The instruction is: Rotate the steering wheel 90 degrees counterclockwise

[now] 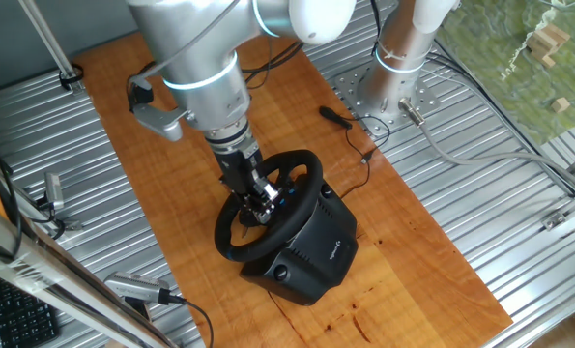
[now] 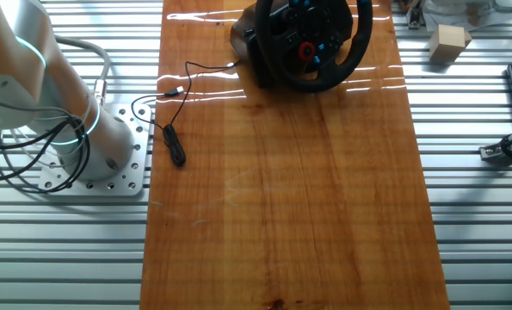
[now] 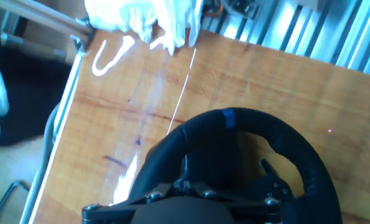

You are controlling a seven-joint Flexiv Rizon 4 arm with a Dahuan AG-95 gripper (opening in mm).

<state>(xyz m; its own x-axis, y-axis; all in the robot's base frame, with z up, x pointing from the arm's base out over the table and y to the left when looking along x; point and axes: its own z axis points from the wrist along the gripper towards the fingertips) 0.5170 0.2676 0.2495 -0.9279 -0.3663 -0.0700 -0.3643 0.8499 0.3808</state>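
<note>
The steering wheel (image 1: 268, 208) is seen on its boxy base (image 1: 311, 253) near one short edge of the wooden counter (image 2: 281, 189), its face tilted up. The gripper (image 1: 256, 205) is held above the wheel, over the hub and spokes. Whether the fingers are spread or clamped cannot be told. The turning axis is judged to run through the hub, directly under the hand.

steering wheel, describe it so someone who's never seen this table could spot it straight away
Start at the long wooden board lying over the ribbed metal table, then look under the silver arm's gripper. There sits the steering wheel, a black ring tilted up on a boxy black base. It is the only round thing on the board, far bulkier than the thin black cable nearby.
</note>
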